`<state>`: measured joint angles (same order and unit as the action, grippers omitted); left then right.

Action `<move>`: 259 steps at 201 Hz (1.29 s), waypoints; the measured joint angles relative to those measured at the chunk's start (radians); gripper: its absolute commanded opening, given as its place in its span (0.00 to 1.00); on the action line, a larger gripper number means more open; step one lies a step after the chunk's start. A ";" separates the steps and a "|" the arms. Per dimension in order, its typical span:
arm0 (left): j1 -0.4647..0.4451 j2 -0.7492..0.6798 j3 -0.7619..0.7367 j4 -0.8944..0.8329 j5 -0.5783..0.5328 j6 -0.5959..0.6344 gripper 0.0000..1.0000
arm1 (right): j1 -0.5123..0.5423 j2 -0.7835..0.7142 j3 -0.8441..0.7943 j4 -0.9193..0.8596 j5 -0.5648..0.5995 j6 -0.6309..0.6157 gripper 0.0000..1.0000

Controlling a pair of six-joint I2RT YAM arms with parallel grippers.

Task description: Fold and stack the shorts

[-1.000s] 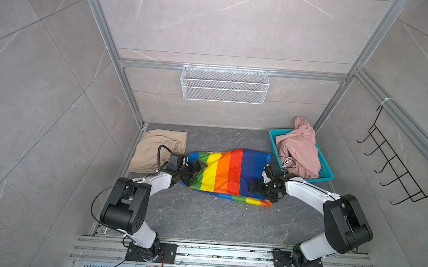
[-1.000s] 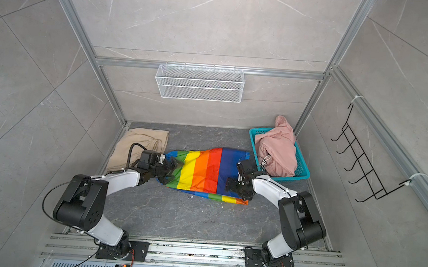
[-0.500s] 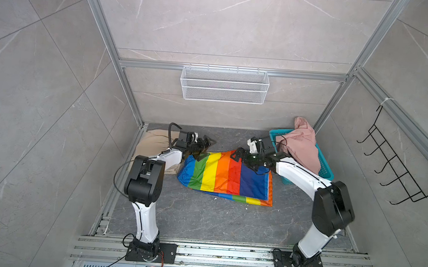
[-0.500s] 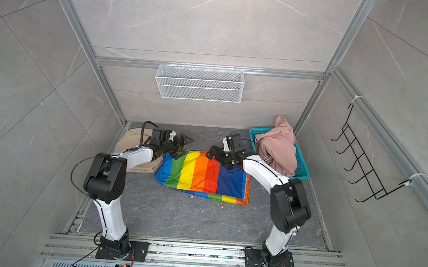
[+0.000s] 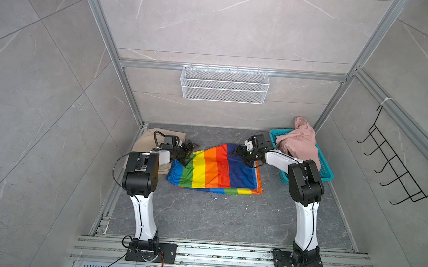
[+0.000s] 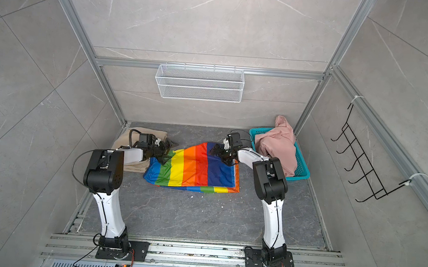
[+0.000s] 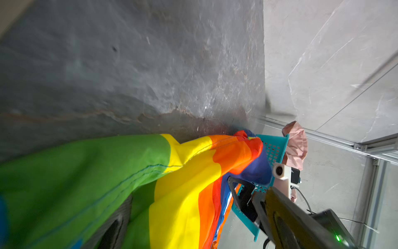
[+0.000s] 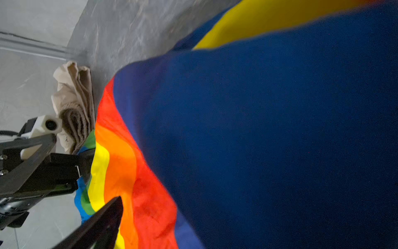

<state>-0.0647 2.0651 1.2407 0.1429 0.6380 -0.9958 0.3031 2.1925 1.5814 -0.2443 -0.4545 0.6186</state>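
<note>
The rainbow-striped shorts lie folded mid-floor, their far edge bunched and slightly raised. My left gripper stands open at the far left corner, its jaws wide with green and yellow cloth lying between them. At the far right corner my right gripper is open too; blue cloth covers most of its wrist view. The beige shorts lie folded at the back left, partly under my left arm. The pink shorts are heaped in the basket.
The teal basket stands at the back right against the wall frame. A white wire shelf hangs on the back wall. A black hook rack is on the right wall. Bare grey floor lies in front of the shorts.
Both grippers have moved from the rainbow shorts' sides to their far edge, and both elbows have moved forward. The shorts now lie slightly further left, still folded.
</note>
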 measured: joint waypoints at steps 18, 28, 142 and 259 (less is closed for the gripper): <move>0.001 -0.004 -0.017 0.033 0.001 -0.017 0.99 | -0.044 0.016 0.048 -0.065 0.027 -0.057 0.99; -0.003 -0.006 -0.018 0.041 0.001 -0.029 0.99 | -0.063 0.018 0.071 -0.107 0.046 -0.088 0.99; -0.131 -0.336 -0.051 -0.154 -0.001 0.104 0.99 | 0.146 -0.557 -0.555 0.066 0.091 0.097 0.99; -0.208 -0.319 -0.275 -0.222 -0.066 0.184 0.99 | 0.026 -0.585 -0.822 0.213 0.069 0.079 0.99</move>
<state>-0.2729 1.7466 0.9657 -0.0792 0.5724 -0.8120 0.3290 1.6077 0.7597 -0.0315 -0.3855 0.6975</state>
